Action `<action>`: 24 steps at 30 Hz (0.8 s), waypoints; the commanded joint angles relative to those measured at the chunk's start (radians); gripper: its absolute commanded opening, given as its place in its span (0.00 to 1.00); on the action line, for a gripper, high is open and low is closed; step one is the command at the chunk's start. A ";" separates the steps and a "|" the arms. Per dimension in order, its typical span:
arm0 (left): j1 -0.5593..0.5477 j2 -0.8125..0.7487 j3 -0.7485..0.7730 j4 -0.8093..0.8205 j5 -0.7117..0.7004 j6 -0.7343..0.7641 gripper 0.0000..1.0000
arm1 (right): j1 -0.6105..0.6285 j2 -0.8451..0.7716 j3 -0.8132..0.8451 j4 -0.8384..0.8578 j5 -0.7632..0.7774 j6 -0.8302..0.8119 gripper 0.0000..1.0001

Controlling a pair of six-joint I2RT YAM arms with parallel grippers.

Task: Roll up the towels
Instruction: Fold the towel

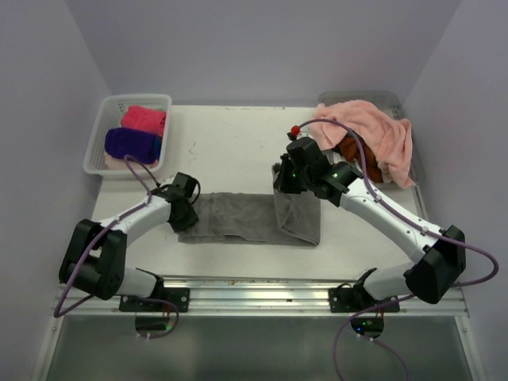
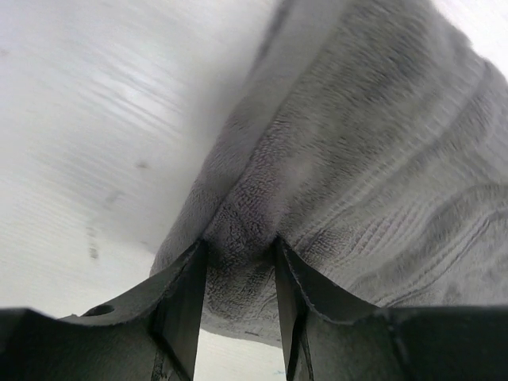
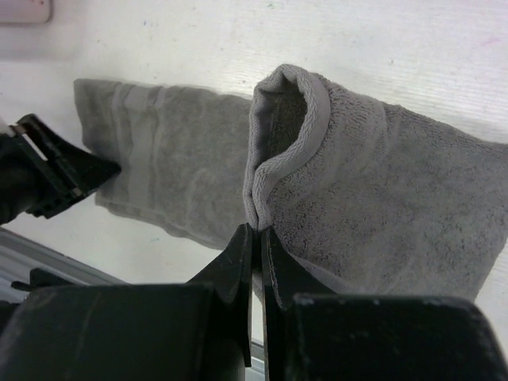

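A grey towel [image 1: 238, 218] lies lengthwise in the middle of the table. My left gripper [image 1: 188, 214] is at its left end, and in the left wrist view the jaws [image 2: 238, 246] are shut on a bunch of the grey towel [image 2: 373, 159]. My right gripper [image 1: 282, 181] holds the right end lifted and folded over. In the right wrist view it [image 3: 258, 230] is pinched shut on the towel's hemmed edge [image 3: 381, 206]. The left gripper also shows in the right wrist view [image 3: 48, 171] at the towel's far end.
A white basket [image 1: 99, 135] at the back left holds a rolled hot pink towel [image 1: 144, 119] and a rolled purple towel [image 1: 131, 145]. At the back right, a salmon pink towel [image 1: 373, 127] drapes over a rust orange towel [image 1: 349, 148] and a basket [image 1: 381, 97]. A metal rail [image 1: 254, 290] runs along the near edge.
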 commanded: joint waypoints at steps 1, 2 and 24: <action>-0.129 0.101 -0.029 0.080 0.138 -0.089 0.42 | 0.033 0.018 0.071 0.033 -0.041 -0.031 0.00; -0.158 0.112 -0.018 0.091 0.152 -0.084 0.43 | 0.043 0.023 0.077 0.033 -0.047 -0.035 0.00; 0.196 0.060 0.120 -0.087 -0.054 0.154 0.43 | 0.208 0.268 0.350 0.023 -0.144 -0.105 0.00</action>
